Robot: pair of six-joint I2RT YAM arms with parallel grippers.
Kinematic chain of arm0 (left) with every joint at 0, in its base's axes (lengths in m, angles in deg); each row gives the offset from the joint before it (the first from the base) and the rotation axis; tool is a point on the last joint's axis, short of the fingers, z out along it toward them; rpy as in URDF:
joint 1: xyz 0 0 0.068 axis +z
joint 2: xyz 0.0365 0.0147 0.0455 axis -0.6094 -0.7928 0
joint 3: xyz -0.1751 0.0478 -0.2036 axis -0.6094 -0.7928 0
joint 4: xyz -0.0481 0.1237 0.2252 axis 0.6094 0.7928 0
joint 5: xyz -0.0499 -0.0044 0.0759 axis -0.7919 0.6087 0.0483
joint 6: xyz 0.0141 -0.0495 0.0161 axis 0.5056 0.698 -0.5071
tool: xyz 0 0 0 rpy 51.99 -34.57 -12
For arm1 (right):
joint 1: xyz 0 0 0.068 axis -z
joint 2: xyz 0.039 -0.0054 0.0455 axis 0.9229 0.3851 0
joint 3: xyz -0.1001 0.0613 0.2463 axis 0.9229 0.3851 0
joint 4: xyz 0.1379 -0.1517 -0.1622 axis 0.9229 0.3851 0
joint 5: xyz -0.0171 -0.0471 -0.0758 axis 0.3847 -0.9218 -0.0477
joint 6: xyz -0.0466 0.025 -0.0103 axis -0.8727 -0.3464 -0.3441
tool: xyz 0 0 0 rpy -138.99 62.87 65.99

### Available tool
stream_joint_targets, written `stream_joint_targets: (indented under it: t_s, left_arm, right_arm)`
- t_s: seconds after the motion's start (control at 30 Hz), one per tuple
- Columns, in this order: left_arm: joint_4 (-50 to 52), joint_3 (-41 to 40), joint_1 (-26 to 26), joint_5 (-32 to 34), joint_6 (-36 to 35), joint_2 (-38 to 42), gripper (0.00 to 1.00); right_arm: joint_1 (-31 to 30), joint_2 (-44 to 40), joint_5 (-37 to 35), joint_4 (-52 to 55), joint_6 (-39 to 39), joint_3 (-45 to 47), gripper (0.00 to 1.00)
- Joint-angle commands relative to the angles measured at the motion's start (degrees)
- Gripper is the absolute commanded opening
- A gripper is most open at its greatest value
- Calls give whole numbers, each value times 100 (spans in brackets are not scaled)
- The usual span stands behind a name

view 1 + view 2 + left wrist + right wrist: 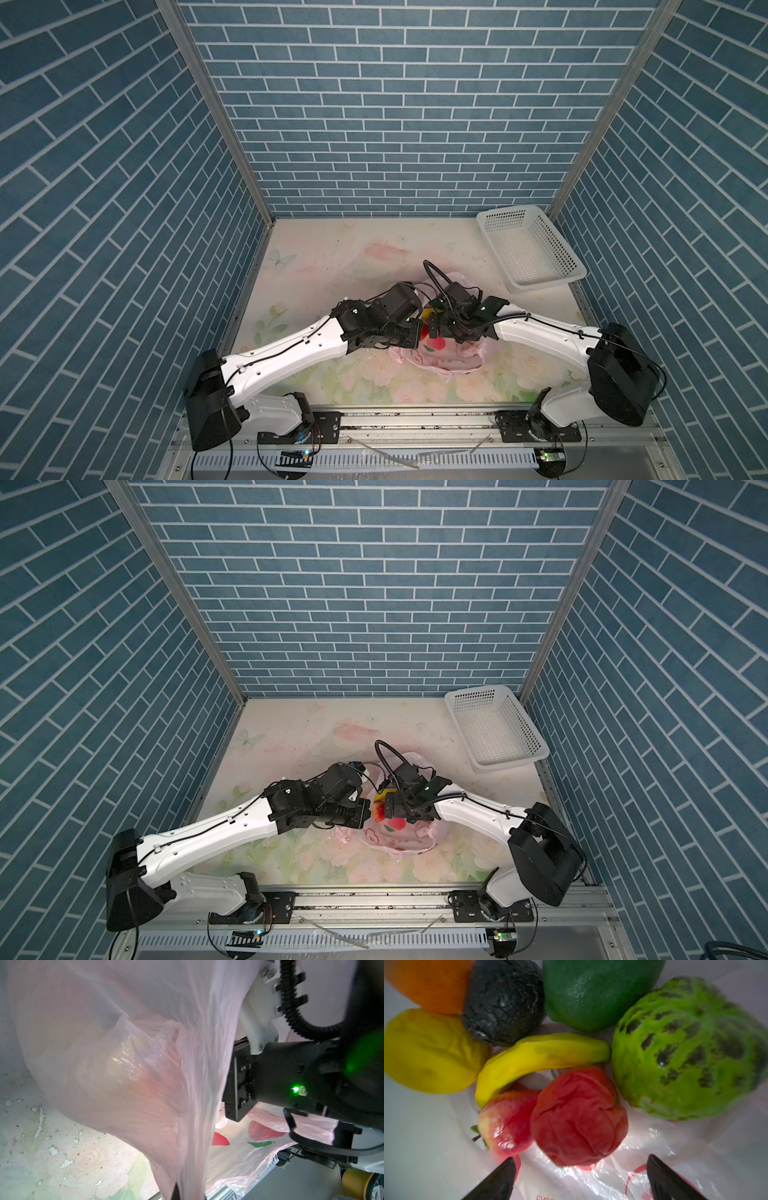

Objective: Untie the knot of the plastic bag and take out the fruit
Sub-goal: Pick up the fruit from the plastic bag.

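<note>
The left arm and right arm share glossy white moulded shells dotted with small dark screw holes, joined by bulky black housings. Thin black cables are clipped along the white links. Black screwed bracket plates sit on the silver rail. Farthest from the rail, the right arm carries a ribbed black hose and a green light. The right gripper has black pointed fingers.

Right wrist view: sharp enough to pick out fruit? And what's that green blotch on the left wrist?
Right wrist view: red fruit and banana fairly sharp, mottled fruit edge soft, fingers blurred. Left wrist view: bag smeared and glary; the blotch is flare from the green LED.
</note>
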Motion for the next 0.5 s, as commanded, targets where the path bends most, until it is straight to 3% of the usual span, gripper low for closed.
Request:
stream_joint_targets:
  t_s: [0.0, 0.3, 0.47]
  left_arm:
    - [-43, 57, -41, 139, 6, 95, 0]
    - [-55, 6, -40, 226, -22, 105, 0]
    - [-30, 6, -41, 347, -41, 127, 0]
  right_arm:
    - [10, 140, -489, -139, 358, -178, 98]
    - [98, 600, -469, -914, 392, -124, 98]
    - [175, 791, -461, -1121, 365, -138, 88]
